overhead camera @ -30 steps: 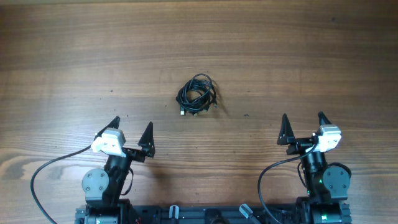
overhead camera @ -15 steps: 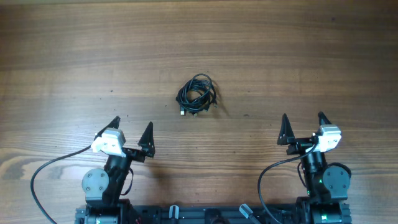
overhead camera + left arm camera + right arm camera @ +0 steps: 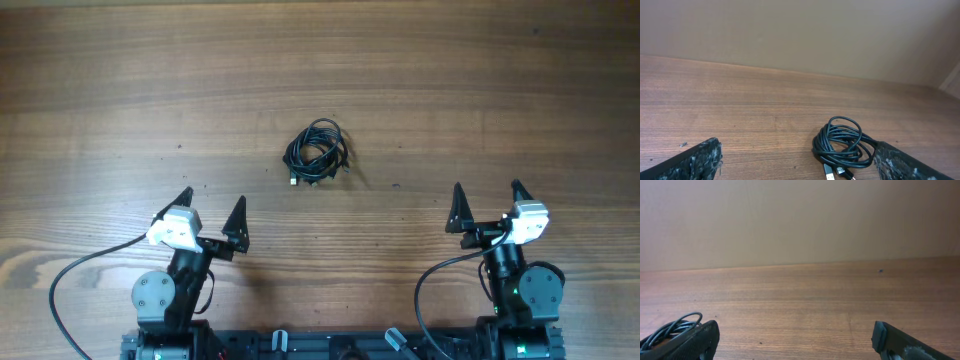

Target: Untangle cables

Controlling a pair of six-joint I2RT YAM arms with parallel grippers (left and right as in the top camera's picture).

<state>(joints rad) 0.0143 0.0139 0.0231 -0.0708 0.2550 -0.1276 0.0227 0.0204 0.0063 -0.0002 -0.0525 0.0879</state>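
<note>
The cables (image 3: 317, 152) lie as one small knotted black bundle on the wooden table (image 3: 480, 80), near its middle, with plug ends at the bundle's lower left. My left gripper (image 3: 211, 209) is open and empty, below and left of the bundle. My right gripper (image 3: 487, 205) is open and empty, below and right of it. In the left wrist view the cables (image 3: 842, 147) lie ahead between my fingers, near the right fingertip (image 3: 900, 162). In the right wrist view only a loop of the cables (image 3: 670, 329) shows beside my left fingertip (image 3: 695, 340).
Thicker black arm cables curl at the table's front edge by the left base (image 3: 70, 280) and the right base (image 3: 440, 285). A plain beige wall (image 3: 800, 30) stands behind the table's far edge.
</note>
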